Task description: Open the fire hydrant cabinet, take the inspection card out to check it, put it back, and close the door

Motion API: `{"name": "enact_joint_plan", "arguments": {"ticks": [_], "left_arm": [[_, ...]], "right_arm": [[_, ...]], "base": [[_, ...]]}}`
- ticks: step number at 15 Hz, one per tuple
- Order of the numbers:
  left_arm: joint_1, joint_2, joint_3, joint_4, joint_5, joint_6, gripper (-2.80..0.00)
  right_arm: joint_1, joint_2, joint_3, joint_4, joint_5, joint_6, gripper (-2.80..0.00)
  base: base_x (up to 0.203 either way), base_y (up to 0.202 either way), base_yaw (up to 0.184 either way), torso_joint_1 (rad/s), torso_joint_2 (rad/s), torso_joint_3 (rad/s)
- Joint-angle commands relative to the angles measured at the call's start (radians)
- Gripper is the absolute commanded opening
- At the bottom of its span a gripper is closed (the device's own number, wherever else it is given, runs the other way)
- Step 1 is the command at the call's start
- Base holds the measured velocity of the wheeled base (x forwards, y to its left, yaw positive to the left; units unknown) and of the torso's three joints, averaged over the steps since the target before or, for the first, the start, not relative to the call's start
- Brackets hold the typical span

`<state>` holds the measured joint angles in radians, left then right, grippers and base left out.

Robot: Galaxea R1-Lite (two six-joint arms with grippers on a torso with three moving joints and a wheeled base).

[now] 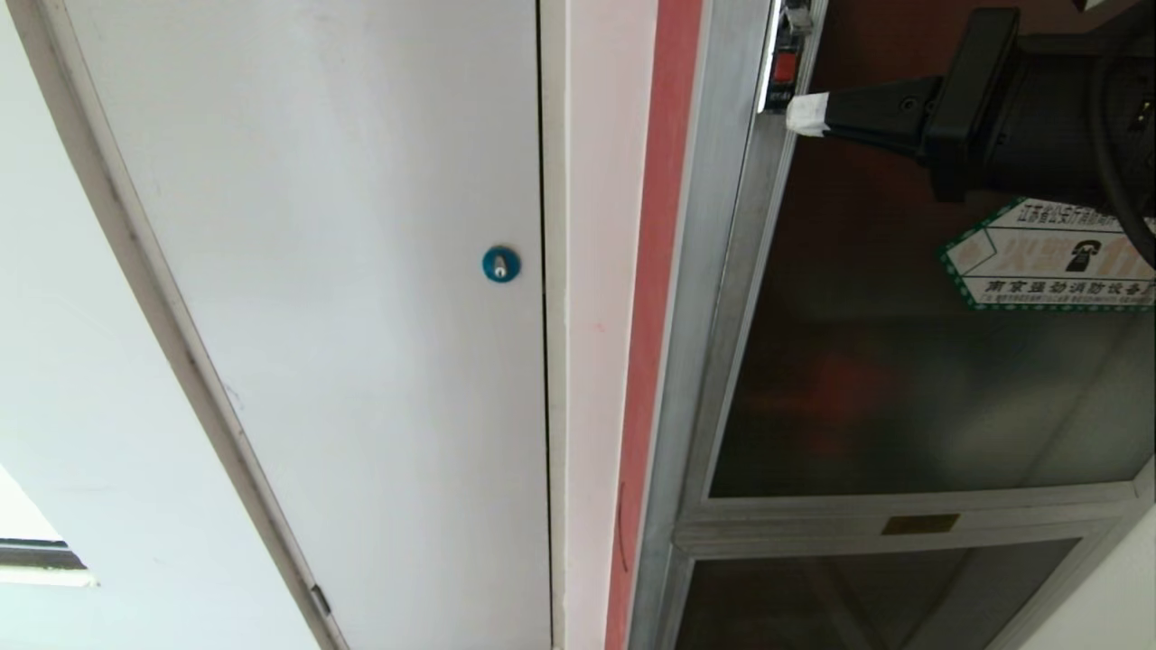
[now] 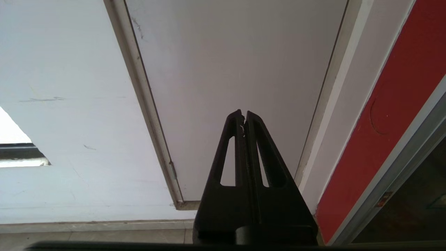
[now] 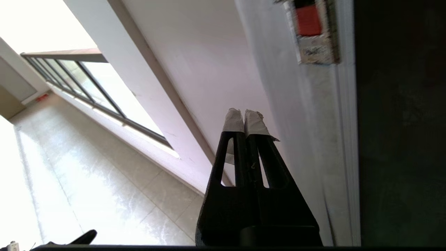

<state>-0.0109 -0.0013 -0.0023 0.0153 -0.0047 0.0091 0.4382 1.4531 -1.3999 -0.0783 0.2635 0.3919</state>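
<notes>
Right gripper (image 1: 806,115): I see taped fingers pressed together, empty, tips beside the red latch (image 1: 784,65) | door (image 1: 903,379): closed, on my right | left gripper (image 2: 243,116): fingers together, empty, facing white door (image 2: 226,69).

Black end effector (image 1: 806,115) with white-taped fingertips (image 3: 234,121)

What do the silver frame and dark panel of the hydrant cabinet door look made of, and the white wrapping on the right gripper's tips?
The silver door frame looks like brushed aluminium: dull grey sheen, fine streaks. The dark tinted door panel looks like glass: smooth, with soft reflections. The white wrapping on the shut right gripper is probably cloth or paper tape: matte, creased, frayed edges.
</notes>
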Motion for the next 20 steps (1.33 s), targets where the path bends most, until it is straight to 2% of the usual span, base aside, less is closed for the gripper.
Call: {"name": "enact_joint_plan", "arguments": {"ticks": [1,3,5,8,9,11,14,20], "left_arm": [[0.000,0.001,-0.001,0.000,0.000,0.000,-2.80],[0.000,0.001,0.000,0.000,-0.001,0.000,-2.80],[0.000,0.001,0.000,0.000,0.000,0.000,-2.80],[0.000,0.001,-0.001,0.000,0.000,0.000,-2.80],[0.000,0.001,-0.001,0.000,0.000,0.000,-2.80],[0.000,0.001,-0.001,0.000,-0.001,0.000,-2.80],[0.000,0.001,-0.001,0.000,-0.001,0.000,-2.80],[0.000,0.001,-0.001,0.000,-0.001,0.000,-2.80]], "right_arm": [[0.096,-0.057,0.038,-0.003,-0.137,-0.006,-2.80],[0.142,-0.070,0.052,-0.004,-0.242,-0.019,-2.80],[0.192,-0.059,0.116,-0.062,-0.376,-0.087,-2.80],[0.244,0.014,0.239,-0.398,-0.544,-0.298,-2.80],[0.267,0.040,0.269,-0.470,-0.598,-0.366,-2.80],[0.286,0.089,0.291,-0.617,-0.692,-0.442,-2.80],[0.287,0.102,0.321,-0.709,-0.723,-0.529,-2.80],[0.286,0.102,0.320,-0.771,-0.745,-0.579,-2.80]], "base": [[0.000,0.000,0.000,0.000,0.00,0.000],[0.000,0.000,0.000,0.000,0.00,0.000],[0.000,0.000,0.000,0.000,0.00,0.000],[0.000,0.000,0.000,0.000,0.00,0.000],[0.000,0.000,0.000,0.000,0.00,0.000],[0.000,0.000,0.000,0.000,0.00,0.000],[0.000,0.000,0.000,0.000,0.00,0.000],[0.000,0.000,0.000,0.000,0.00,0.000]]}}
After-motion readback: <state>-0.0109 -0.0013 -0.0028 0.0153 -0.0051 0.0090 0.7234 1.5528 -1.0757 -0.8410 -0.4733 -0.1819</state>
